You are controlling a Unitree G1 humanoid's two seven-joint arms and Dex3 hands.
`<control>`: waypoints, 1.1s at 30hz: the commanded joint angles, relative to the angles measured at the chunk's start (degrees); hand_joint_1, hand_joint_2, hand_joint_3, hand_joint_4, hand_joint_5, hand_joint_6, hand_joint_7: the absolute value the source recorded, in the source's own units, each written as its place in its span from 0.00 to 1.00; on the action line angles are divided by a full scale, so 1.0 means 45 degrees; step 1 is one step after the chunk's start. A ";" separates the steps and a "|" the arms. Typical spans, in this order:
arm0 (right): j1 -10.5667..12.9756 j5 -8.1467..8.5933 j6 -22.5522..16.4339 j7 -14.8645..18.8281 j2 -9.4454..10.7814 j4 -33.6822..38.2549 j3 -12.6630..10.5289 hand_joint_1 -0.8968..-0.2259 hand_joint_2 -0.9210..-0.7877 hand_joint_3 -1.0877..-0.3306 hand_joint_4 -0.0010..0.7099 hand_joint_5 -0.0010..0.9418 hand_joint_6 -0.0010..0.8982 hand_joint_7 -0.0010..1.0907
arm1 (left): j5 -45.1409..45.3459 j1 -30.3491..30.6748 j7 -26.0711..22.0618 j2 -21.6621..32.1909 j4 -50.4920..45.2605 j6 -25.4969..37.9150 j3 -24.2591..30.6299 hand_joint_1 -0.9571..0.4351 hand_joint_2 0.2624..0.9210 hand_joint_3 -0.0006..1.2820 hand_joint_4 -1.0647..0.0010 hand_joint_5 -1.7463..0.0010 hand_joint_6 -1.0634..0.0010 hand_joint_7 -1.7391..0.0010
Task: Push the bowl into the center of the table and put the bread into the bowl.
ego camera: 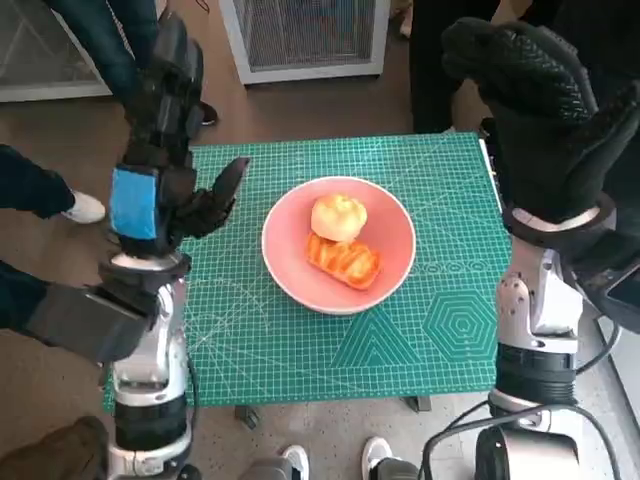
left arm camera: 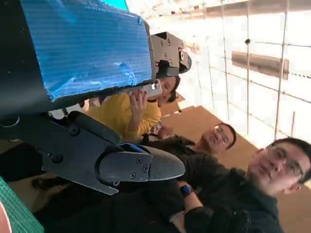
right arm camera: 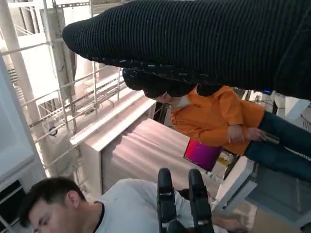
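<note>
**Bread in the bowl, both hands lifted off: keep them out of the way**

From the head view, I read the job as essentially done: the round pink ceramic bowl (ego camera: 338, 243) sits about mid-table on the green gridded cutting mat (ego camera: 440, 330), and it holds two pieces, a pale round bun (ego camera: 339, 216) on the far side touching a glazed orange-brown twisted pastry (ego camera: 344, 259) nearer me. My left hand (ego camera: 165, 195), black with blue tape, is raised at the mat's left edge, fingers spread, grasping nothing. My right hand (ego camera: 545, 110), in the black knitted glove, is raised at the far right, apart from the bowl, holding nothing. What remains is pulling both arms back without clipping the rim.

The left wrist view shows the left hand's black fingers (left arm camera: 141, 166) parted and bare, people behind.

The right wrist view shows the glove's dark band, people and two of the hand's black fingers; they stand apart, holding nothing.
</note>
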 commanded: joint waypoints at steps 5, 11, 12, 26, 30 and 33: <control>-0.0074 -0.0249 0.0095 -0.0205 -0.0108 0.0161 0.0089 0.38 0.00 0.47 0.45 0.00 0.27 0.37 | -0.0161 0.0278 0.0398 -0.0450 -0.0256 -0.0298 -0.0292 0.13 1.00 0.31 0.89 0.99 0.92 0.87; -0.0184 -0.0311 0.0052 -0.0208 -0.0121 0.0304 0.0123 0.40 0.00 0.47 0.45 0.00 0.27 0.37 | -0.0162 0.0330 0.0307 -0.0367 -0.0342 -0.0372 -0.0503 0.14 1.00 0.31 0.88 0.99 0.92 0.88; -0.0198 -0.0329 0.0036 -0.0208 -0.0122 0.0324 0.0124 0.40 0.00 0.46 0.45 0.00 0.27 0.37 | -0.0161 0.0336 0.0279 -0.0338 -0.0366 -0.0378 -0.0527 0.14 1.00 0.31 0.88 0.99 0.92 0.88; -0.0540 -0.0620 -0.0265 -0.0248 -0.0007 0.0852 0.0215 0.39 0.00 0.46 0.45 0.00 0.27 0.38 | -0.0137 0.0166 -0.0224 0.0267 0.0080 -0.1006 -0.0465 0.14 1.00 0.34 0.88 0.99 0.93 0.88; -0.0623 -0.0678 -0.0355 -0.0269 0.0023 0.1008 0.0267 0.39 0.00 0.46 0.45 0.00 0.27 0.38 | -0.0175 0.0110 -0.0274 0.0422 0.0194 -0.1190 -0.0401 0.15 1.00 0.34 0.87 0.99 0.93 0.88; -0.0727 -0.0701 -0.0443 -0.0266 0.0048 0.1225 0.0302 0.38 0.00 0.45 0.44 0.00 0.27 0.38 | -0.0210 0.0037 -0.0321 0.0534 0.0293 -0.1311 -0.0353 0.15 1.00 0.34 0.87 0.99 0.93 0.88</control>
